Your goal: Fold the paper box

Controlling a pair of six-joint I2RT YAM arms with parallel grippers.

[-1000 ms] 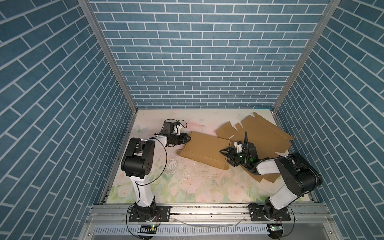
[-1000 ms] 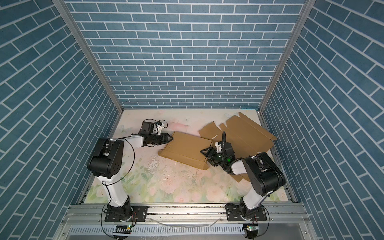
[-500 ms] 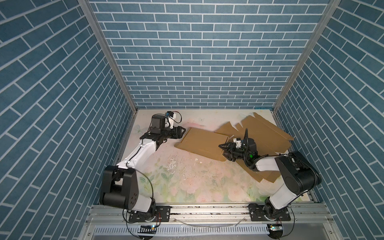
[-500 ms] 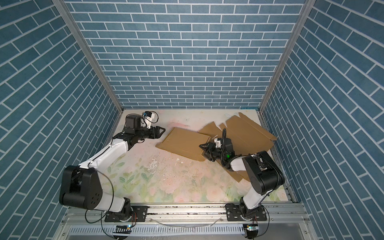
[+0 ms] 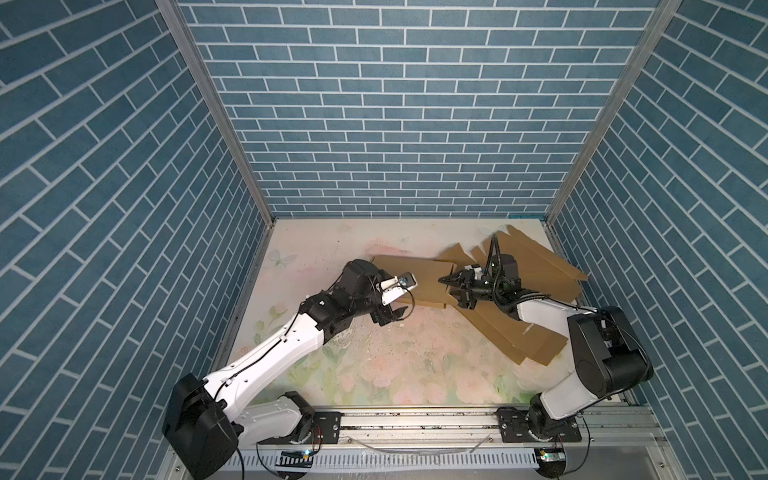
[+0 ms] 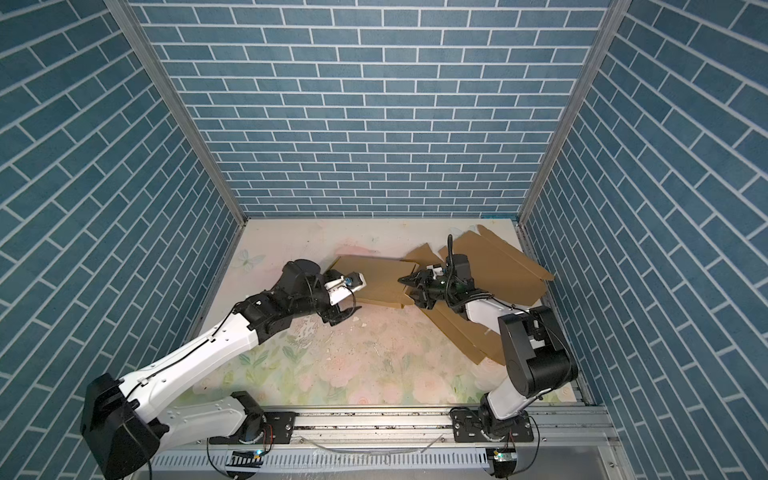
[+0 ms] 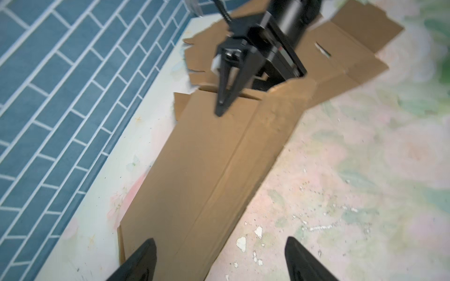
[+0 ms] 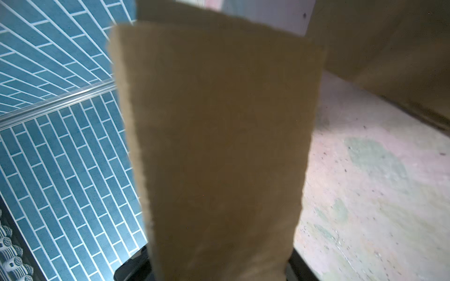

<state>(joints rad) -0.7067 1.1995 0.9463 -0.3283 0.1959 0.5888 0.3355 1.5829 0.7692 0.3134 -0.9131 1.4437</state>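
Note:
The paper box [image 5: 415, 276] [image 6: 374, 278] is a partly folded brown cardboard box in the middle of the table in both top views. My left gripper [image 5: 395, 316] [image 6: 343, 318] [image 7: 220, 261] hovers open at the long panel's near left corner. One of its fingers is over the cardboard [image 7: 194, 170], the other over bare table, and nothing is between them. My right gripper [image 5: 452, 289] [image 6: 409, 289] sits at the panel's right end, fingers apart astride the cardboard. One finger [image 7: 225, 97] rests on top. A flap [image 8: 219, 146] hides the jaws in the right wrist view.
Blue brick walls close the back and both sides. A metal rail [image 5: 415, 424] runs along the front. The floral table mat [image 5: 374, 365] carries white paint chips [image 7: 241, 243] near my left gripper. More cardboard panels [image 5: 519, 340] lie under the right arm.
My left gripper has risen from the panel's left edge and opened wider. The right gripper's jaws have narrowed, and the panel has shifted slightly toward the back wall.

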